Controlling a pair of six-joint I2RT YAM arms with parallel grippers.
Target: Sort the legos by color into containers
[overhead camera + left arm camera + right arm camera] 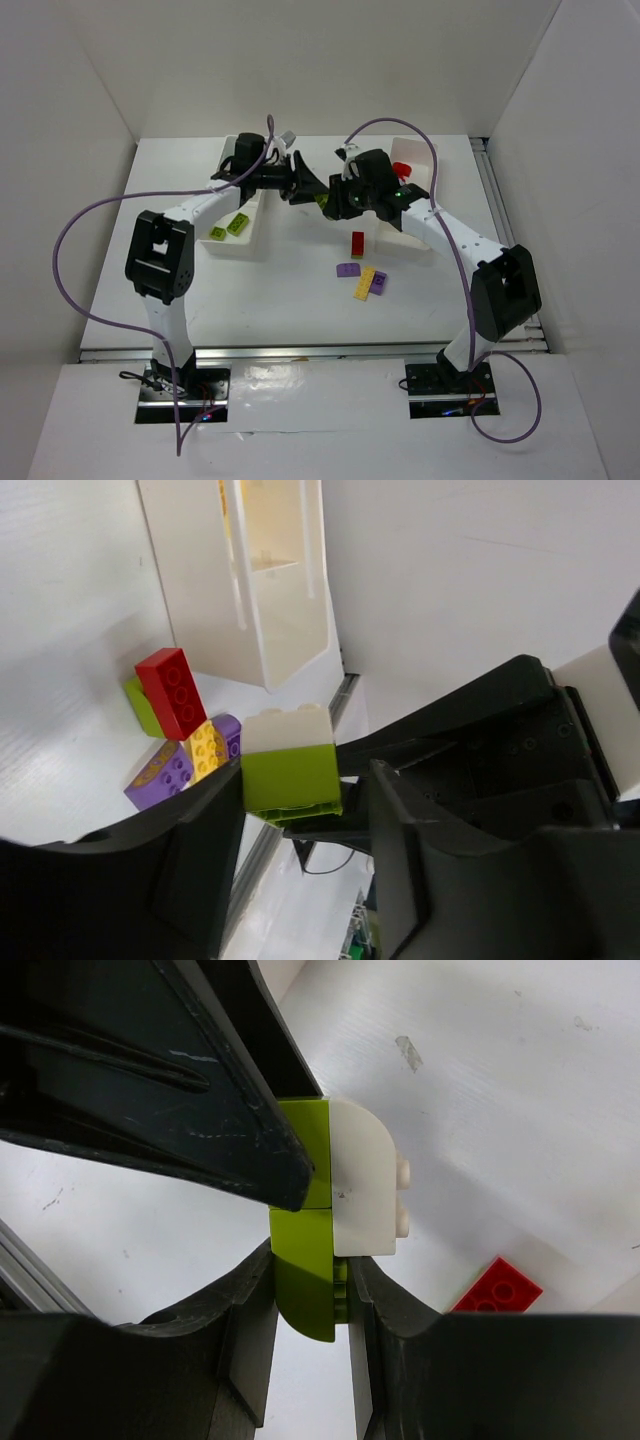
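A small stack of a lime green brick (305, 1260) and a white brick (365, 1180) hangs in the air between my two grippers. My right gripper (310, 1260) is shut on the lime green part. My left gripper (305, 780) is open around the same stack (290, 775): one finger (200, 1110) touches it and a gap shows on the other side. In the top view the left gripper (305, 188) and the right gripper (328, 200) meet at the table's middle. The left tray (232, 250) holds two lime green bricks (228, 229). The right tray (425, 175) holds a red brick (402, 168).
A red brick (357, 243), two purple pieces (348, 270) and a yellow brick (366, 282) lie on the table in front of the grippers. They also show in the left wrist view, the red one (172, 690) over a lime piece (143, 705). White walls enclose the table.
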